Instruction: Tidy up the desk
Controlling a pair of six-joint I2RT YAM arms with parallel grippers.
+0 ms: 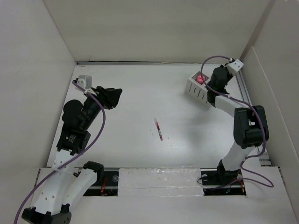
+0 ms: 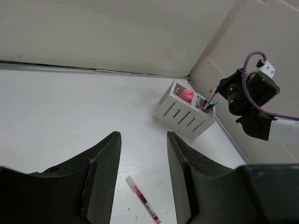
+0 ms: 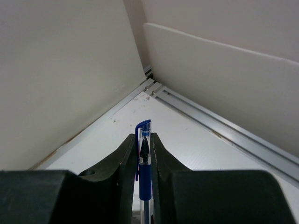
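The desk (image 1: pixel 140 98) is a white tabletop with white walls. A white slotted organizer box (image 1: pixel 198 88) stands at the back right; it also shows in the left wrist view (image 2: pixel 186 112) with a pink object (image 2: pixel 187 94) and pens in it. My right gripper (image 3: pixel 144 140) is shut on a blue capped pen (image 3: pixel 144 158) and hovers over the organizer (image 1: pixel 216 77). A red and white pen (image 1: pixel 158 129) lies in the middle of the desk; it lies between and below my left fingers (image 2: pixel 143 200). My left gripper (image 2: pixel 142 154) is open and empty above the left side (image 1: pixel 112 95).
A metal rail (image 1: pixel 245 93) runs along the right wall, also seen in the right wrist view (image 3: pixel 219 126). A white foam strip (image 1: pixel 159 179) lies along the near edge between the arm bases.
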